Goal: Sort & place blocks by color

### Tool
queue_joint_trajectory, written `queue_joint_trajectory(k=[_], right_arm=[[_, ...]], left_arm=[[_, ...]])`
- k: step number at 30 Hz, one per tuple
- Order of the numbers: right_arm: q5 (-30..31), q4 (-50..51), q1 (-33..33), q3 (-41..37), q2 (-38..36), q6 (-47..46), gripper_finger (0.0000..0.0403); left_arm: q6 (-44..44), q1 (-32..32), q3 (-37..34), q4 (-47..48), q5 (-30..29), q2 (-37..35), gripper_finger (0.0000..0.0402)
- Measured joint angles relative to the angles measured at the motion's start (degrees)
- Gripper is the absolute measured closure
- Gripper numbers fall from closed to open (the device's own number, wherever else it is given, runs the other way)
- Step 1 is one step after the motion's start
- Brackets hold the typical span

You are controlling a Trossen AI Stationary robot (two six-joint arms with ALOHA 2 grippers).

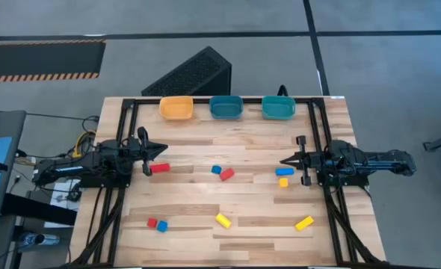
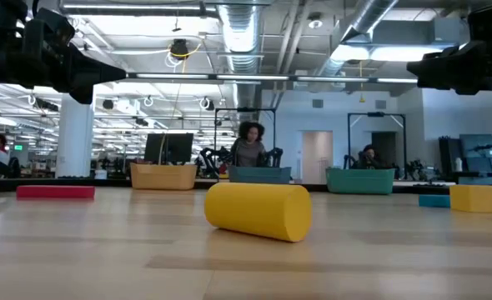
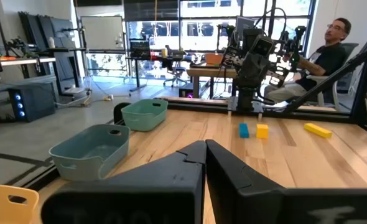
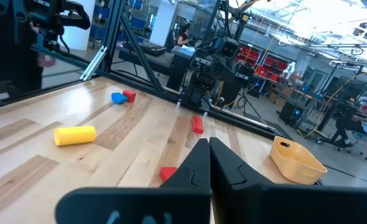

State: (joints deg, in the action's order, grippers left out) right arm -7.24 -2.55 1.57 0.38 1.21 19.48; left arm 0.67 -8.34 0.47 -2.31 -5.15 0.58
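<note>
Lining the table's (image 1: 243, 209) far edge, orange bin (image 1: 176, 108), two teal bins (image 1: 226, 107)

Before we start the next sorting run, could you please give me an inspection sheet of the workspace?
Surface: wooden table, blocks scattered across it.
Job's things: red block, blue block, yellow block and others loose on the table; orange bin and two teal bins look empty.
Clutter: nothing seen.
Grippers: left gripper at the left edge, right gripper at the right edge, fingers shut, holding nothing.
Cables: bundle off the table's left edge.
Surroundings: people seated beyond the table.
</note>
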Motion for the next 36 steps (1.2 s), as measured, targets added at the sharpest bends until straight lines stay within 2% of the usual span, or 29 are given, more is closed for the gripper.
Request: queue_joint_trajectory(k=[22, 23, 27, 29, 33, 36], right_arm=[[0.00, 0.00, 0.01, 0.00, 0.00, -0.01, 0.0396], [-0.01, 0.27, 0.02, 0.00, 0.02, 0.86, 0.0396], [3.90, 1.17, 1.49, 0.27, 0.00, 17.74, 0.0396], [3.96, 0.96, 2.02, 0.32, 0.00, 23.59, 0.0396], [4.24, 0.79, 2.57, 0.37, 0.00, 25.87, 0.0396], [4.21, 0.76, 2.71, 0.42, 0.00, 25.89, 0.0396]], left_arm=[[0.00, 0.01, 0.00, 0.00, 0.00, 0.02, 0.0401], [0.00, 0.01, 0.00, 0.00, 0.00, 0.02, 0.0401], [0.00, 0.02, 0.00, -0.04, 0.00, 0.02, 0.0401], [0.15, 0.01, 0.00, -0.44, -0.06, 0.02, 0.0401], [5.11, 0.04, 0.00, -2.10, -1.72, 0.02, 0.0401], [12.70, 0.04, 0.00, -3.37, -4.26, 0.02, 0.0401]])
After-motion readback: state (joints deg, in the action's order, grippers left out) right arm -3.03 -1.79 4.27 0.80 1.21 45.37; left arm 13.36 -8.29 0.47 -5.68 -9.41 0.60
